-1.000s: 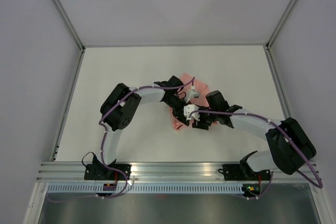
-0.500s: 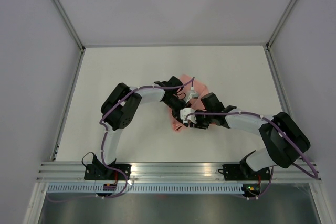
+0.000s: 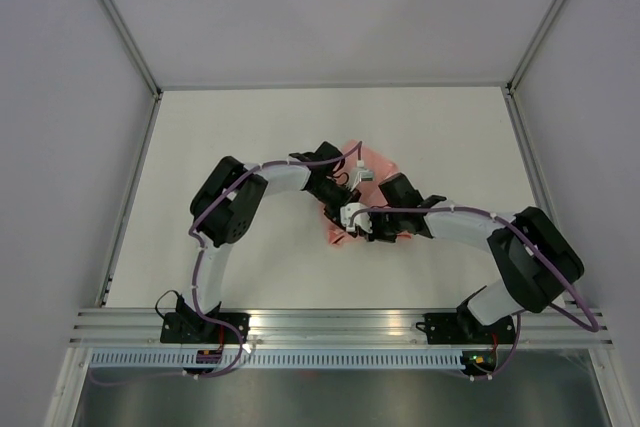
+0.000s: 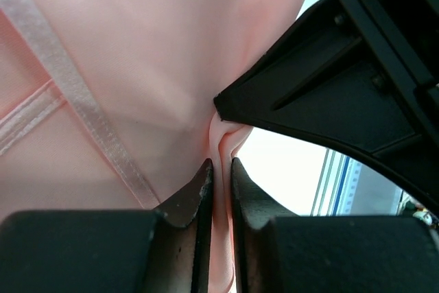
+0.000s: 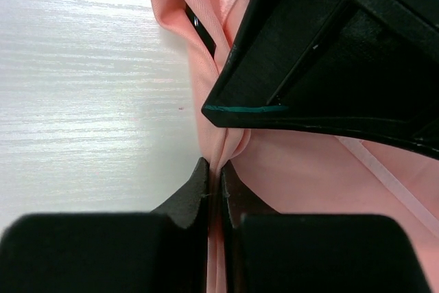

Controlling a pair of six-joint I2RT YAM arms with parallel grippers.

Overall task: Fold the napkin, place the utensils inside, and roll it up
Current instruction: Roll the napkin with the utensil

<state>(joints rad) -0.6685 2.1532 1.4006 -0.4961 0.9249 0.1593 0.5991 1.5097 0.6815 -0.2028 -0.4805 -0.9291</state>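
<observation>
**Item:** pale salmon-pink napkin (image 3: 378, 160) of thin, soft, unpatterned cloth. It lies bunched near the middle of the white, faintly grained table (image 3: 220, 147).

**Hidden or unclear:**
- In the top view the two black wrists cover most of the napkin. Only a patch on the far side and a smaller flap at the near left show.
- Its outline and the number of layers cannot be read.
- Both wrist views are cropped close, so the cloth runs out of frame on several sides.
- A short black sliver (image 5: 199, 31) peeks from a fold at the cloth's edge in the right wrist view. Too little shows to say what it is.
- The two grippers meet tip to tip over the cloth. Whether they touch cannot be told.

**Left gripper (image 4: 221, 169):** the black fingers are drawn almost together. A thin raised ridge of napkin is pinched between the tips.

**Right gripper (image 5: 214, 169):** the fingers are closed to a narrow slit, with a ridge of napkin nipped in it. The other gripper's body looms just above.

**Cloth condition:**
- The surface is smooth with a slight sheen, and soft creases draw in toward the pinch.
- A paler stitched band (image 4: 75, 94) crosses it diagonally, and a second band meets that one near the left edge of the left wrist view.
- In the right wrist view the napkin's edge curls over in a loose fold against bare table.
</observation>
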